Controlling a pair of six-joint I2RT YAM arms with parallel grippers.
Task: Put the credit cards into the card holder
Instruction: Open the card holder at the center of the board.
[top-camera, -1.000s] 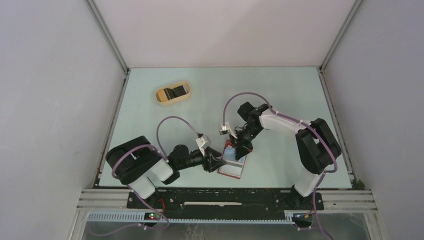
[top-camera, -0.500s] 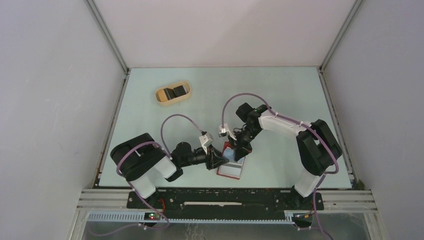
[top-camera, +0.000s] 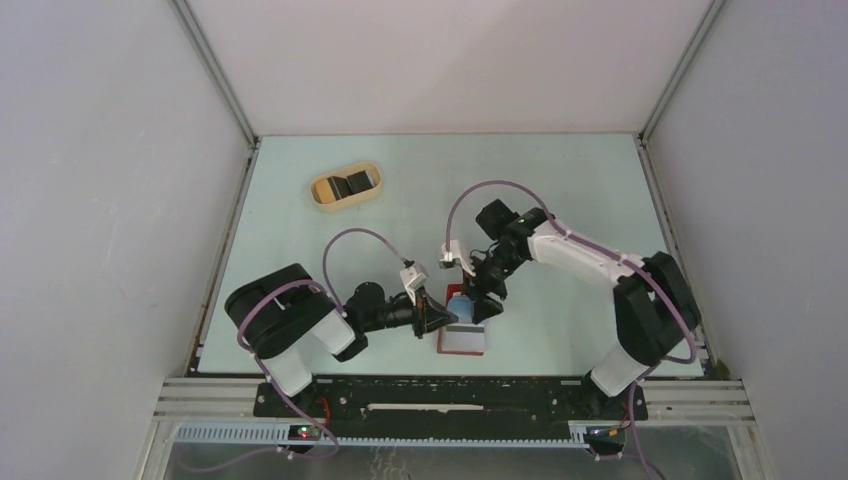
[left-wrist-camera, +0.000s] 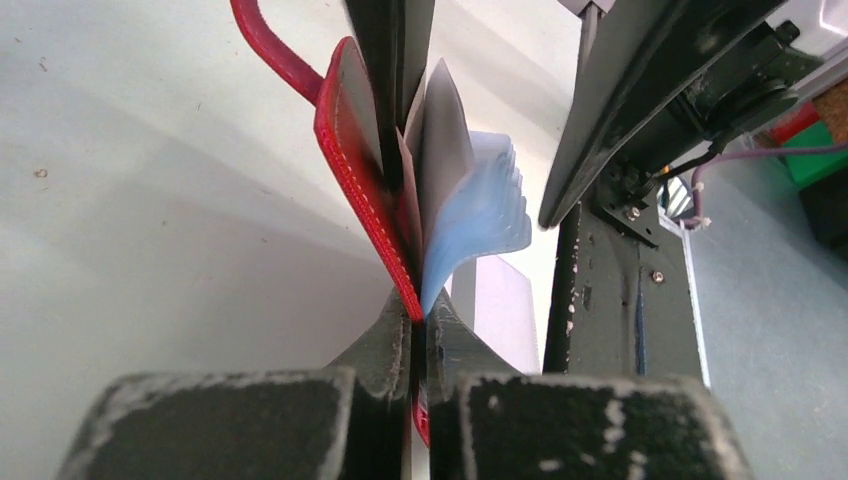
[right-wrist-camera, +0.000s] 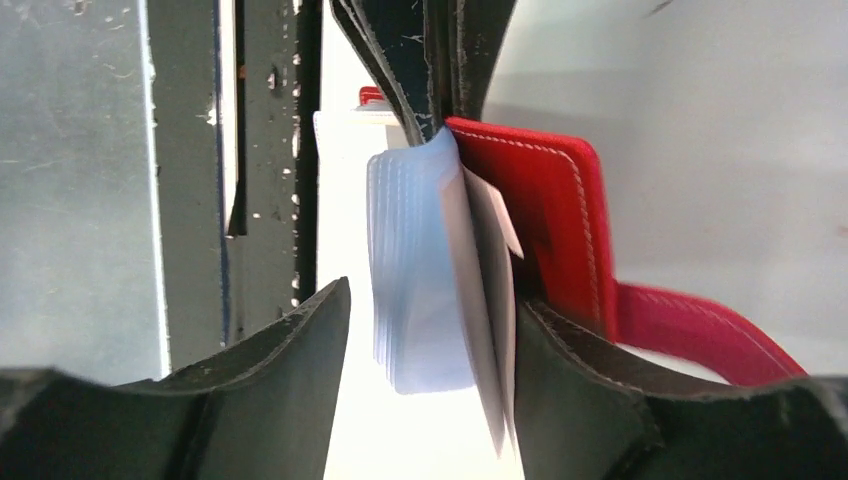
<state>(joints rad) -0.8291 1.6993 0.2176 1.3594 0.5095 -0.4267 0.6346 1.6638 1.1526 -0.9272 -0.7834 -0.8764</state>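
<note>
The card holder (top-camera: 461, 309), red outside with fanned pale blue pockets (left-wrist-camera: 482, 200), stands on edge between both arms near the table's front. My left gripper (left-wrist-camera: 418, 322) is shut on the lower edge of its red cover (left-wrist-camera: 350, 170). My right gripper (right-wrist-camera: 432, 300) stands open around the holder from the other side, fingers (right-wrist-camera: 290, 350) apart from the blue pockets (right-wrist-camera: 420, 270). A thin grey-white credit card (right-wrist-camera: 487, 290) sits edge-on between the pockets and the red cover (right-wrist-camera: 545, 210). A pale flat rectangle (top-camera: 462, 340) inside the red border is part of the open holder.
A tan oval dish (top-camera: 345, 187) holding two dark items sits at the back left. The holder's red strap loop (right-wrist-camera: 700, 330) trails onto the table. The table's dark front rail (left-wrist-camera: 620, 300) runs close beside the holder.
My right gripper opened and let go of what it was pinching at the holder. My left gripper closed on the holder's red edge and shifted slightly right.
</note>
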